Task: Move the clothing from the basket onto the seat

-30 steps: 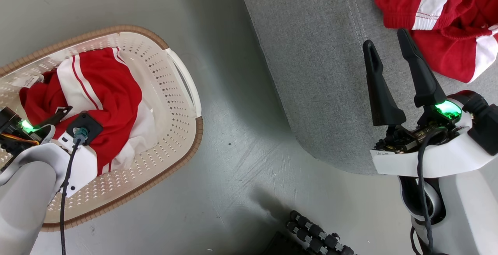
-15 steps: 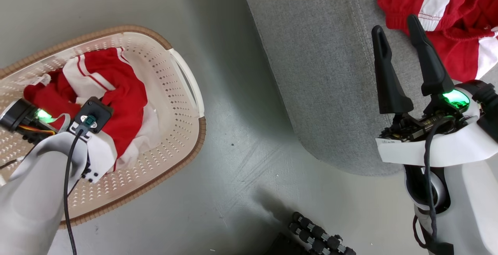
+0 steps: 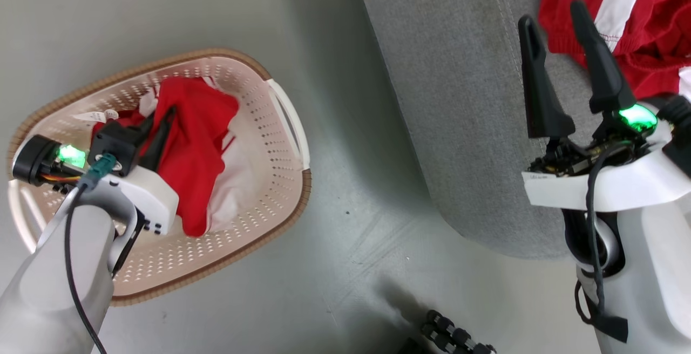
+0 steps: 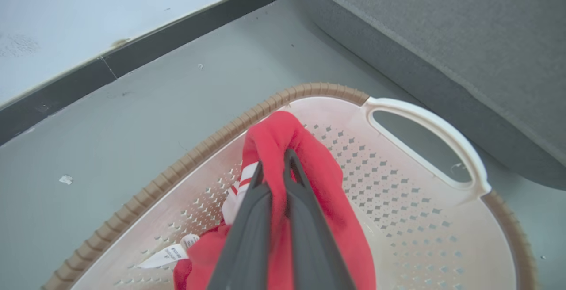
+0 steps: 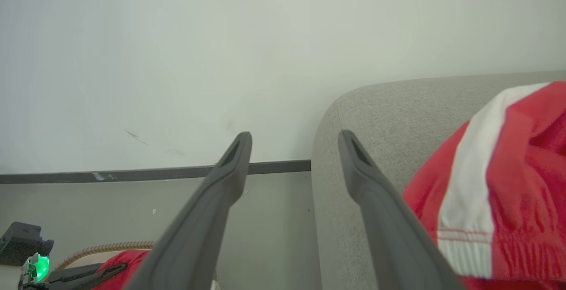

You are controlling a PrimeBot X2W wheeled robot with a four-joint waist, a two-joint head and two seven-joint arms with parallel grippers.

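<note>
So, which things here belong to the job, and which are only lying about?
Job:
- basket
- red garment in it, pinched by the left tool
- seat
- second red garment, lying on it
- right tool, open and empty

Lying about:
- black ribbed thing on the floor
- dark skirting

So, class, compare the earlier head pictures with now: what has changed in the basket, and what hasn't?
The left gripper, shut on the red garment, has lifted it into a bunched, hanging fold over the basket. The right gripper stays open over the seat, beside the other garment lying there.
</note>
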